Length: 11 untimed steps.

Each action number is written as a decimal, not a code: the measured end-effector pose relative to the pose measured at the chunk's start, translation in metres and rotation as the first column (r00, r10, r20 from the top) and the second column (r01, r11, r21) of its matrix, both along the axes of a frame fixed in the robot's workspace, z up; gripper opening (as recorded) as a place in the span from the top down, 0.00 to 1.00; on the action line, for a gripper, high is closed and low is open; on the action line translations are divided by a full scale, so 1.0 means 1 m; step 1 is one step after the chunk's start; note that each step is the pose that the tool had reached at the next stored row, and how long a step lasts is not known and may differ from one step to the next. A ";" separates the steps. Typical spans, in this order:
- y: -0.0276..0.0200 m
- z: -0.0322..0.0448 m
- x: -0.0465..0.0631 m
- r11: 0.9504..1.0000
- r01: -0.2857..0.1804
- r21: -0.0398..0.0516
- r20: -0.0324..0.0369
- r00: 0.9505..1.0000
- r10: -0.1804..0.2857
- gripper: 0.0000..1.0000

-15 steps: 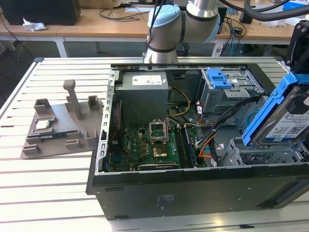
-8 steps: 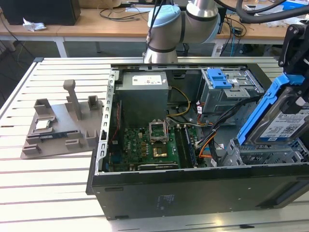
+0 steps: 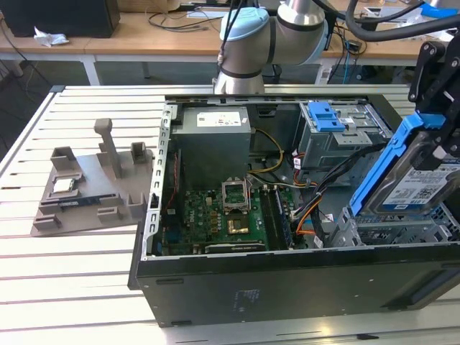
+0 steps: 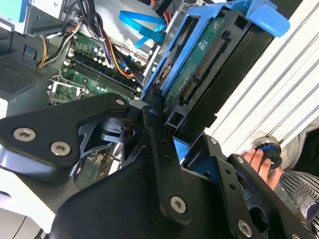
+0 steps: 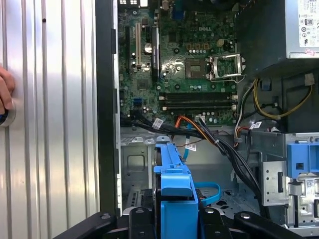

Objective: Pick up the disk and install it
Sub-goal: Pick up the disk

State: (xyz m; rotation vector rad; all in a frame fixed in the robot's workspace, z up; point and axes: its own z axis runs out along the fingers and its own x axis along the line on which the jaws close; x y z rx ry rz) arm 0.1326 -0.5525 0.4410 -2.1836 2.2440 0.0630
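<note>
Grasp: the black multi-link gripper (image 3: pixel 435 144) (image 4: pixel 172 127) (image 5: pixel 174 219) pinches the disk by its two flat faces.
Load: the disk, a rectangular silver metal hard drive with a blue-and-white label in a blue plastic carrier bracket (image 3: pixel 413 183) (image 4: pixel 199 64) (image 5: pixel 174 184), hangs tilted on edge in that grip, clear of the case.
Just below: a perforated silver metal drive bay (image 3: pixel 392 230) (image 5: pixel 134 164) sits under the disk's lower edge.
In the way: a bundle of orange and black cables (image 3: pixel 316 215) (image 5: pixel 219 144) crosses beside the bay, and a flat blue ribbon cable (image 5: pixel 212 191) (image 4: pixel 142 22) curls on the bay floor.
Farther in: the green motherboard (image 3: pixel 208 215) (image 5: pixel 174 50), then a grey metal drive cage topped by a second blue bracket (image 3: pixel 327 118) (image 5: pixel 301 159), and a grey box power supply (image 3: pixel 213 144).
Edges: the black steel case wall (image 3: pixel 287 284) (image 5: pixel 105 99) rises close beside the bay.
Open room: the white slatted metal table (image 3: pixel 72 280) (image 5: pixel 50 124) lies bare beyond that wall.
Bystander: a person's hand (image 4: pixel 254 159) (image 5: pixel 5 89) rests on the table outside the case.
Farthest: a grey moulded plastic tray (image 3: pixel 93 183) holds a small square silver chip (image 3: pixel 63 185), well apart, at the exterior view's left.
</note>
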 end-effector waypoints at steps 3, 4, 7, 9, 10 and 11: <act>0.0011 -0.0015 0.001 1.000 0.000 -0.002 0.000 1.000 0.000 0.63; 0.0015 -0.0022 0.001 1.000 0.000 -0.003 0.000 1.000 0.000 0.63; 0.0018 -0.0036 0.001 1.000 0.000 -0.006 0.000 1.000 0.000 0.63; 0.0018 -0.0047 0.001 1.000 0.000 -0.006 0.000 1.000 0.000 0.63; 0.0018 -0.0051 0.001 1.000 0.000 -0.006 0.000 1.000 0.000 0.63; 0.0018 -0.0057 0.001 1.000 0.000 -0.006 0.000 1.000 0.000 0.63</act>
